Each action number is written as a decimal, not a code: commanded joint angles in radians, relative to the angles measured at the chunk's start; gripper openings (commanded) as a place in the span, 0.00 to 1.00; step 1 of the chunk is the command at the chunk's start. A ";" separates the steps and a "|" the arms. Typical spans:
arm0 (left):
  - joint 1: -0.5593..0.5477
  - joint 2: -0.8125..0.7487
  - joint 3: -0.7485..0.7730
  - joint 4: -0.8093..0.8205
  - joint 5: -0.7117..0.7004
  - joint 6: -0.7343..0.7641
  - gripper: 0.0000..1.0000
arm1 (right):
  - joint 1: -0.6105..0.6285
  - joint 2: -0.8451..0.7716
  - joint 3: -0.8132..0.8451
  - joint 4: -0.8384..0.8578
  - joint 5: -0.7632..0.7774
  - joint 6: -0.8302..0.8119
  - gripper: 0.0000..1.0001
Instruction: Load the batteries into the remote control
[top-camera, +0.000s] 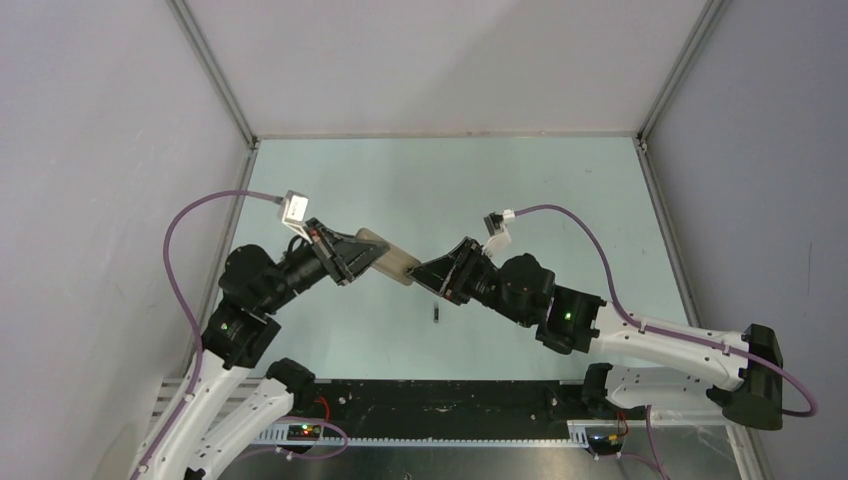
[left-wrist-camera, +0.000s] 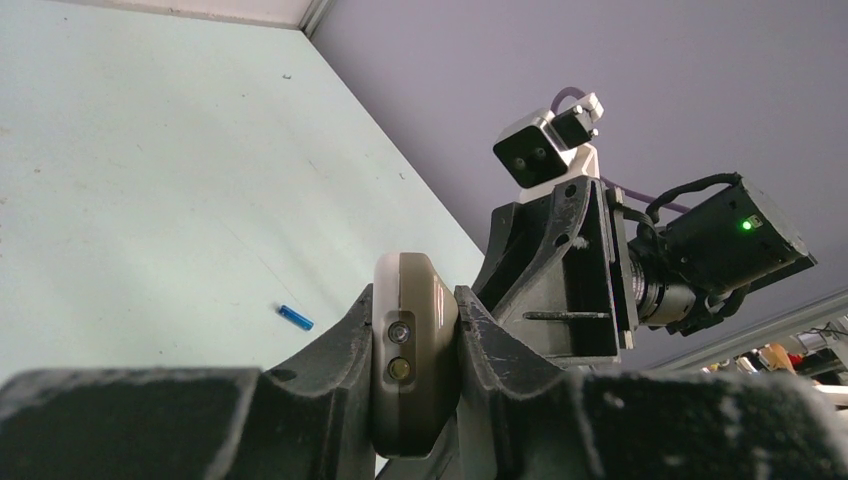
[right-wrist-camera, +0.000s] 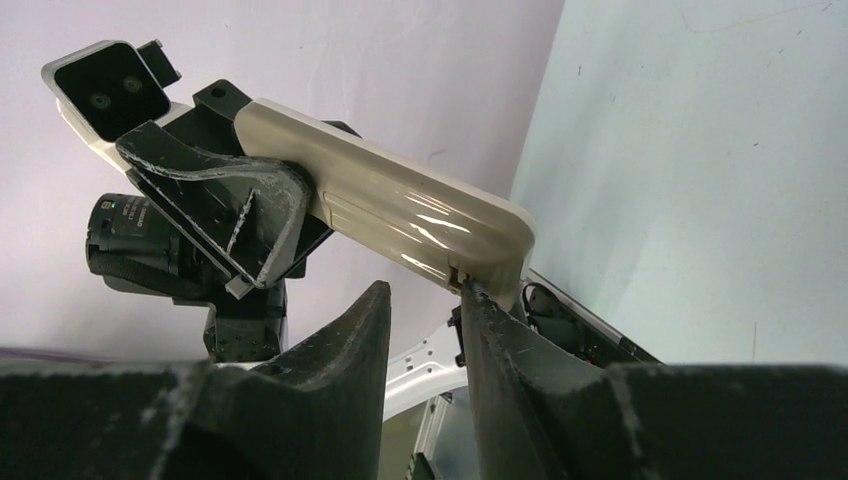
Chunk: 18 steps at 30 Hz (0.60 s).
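Observation:
The remote control (top-camera: 388, 256) is held off the table with its plain beige back showing, and my left gripper (top-camera: 362, 258) is shut on its sides. The left wrist view shows its end face (left-wrist-camera: 415, 340) clamped between both fingers of the left gripper (left-wrist-camera: 415, 295). My right gripper (right-wrist-camera: 424, 288) is open just under the remote's (right-wrist-camera: 400, 205) free end. One of its fingertips (right-wrist-camera: 470, 295) touches a seam there, and nothing sits between the jaws. A blue battery (top-camera: 436, 314) lies on the table below the grippers.
The pale green table (top-camera: 450, 180) is closed in by grey walls on three sides. A black cable tray (top-camera: 440, 405) runs along the near edge between the arm bases. Purple cables (top-camera: 190, 215) loop off both wrists.

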 joint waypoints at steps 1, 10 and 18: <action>0.005 -0.014 -0.016 0.061 0.017 -0.006 0.00 | -0.006 -0.013 0.039 0.029 0.039 -0.018 0.35; 0.005 -0.026 -0.033 0.081 0.025 -0.021 0.00 | 0.002 0.001 0.018 0.075 0.059 -0.011 0.33; 0.005 -0.035 -0.043 0.084 0.003 -0.013 0.00 | 0.014 -0.019 -0.007 0.023 0.084 0.056 0.34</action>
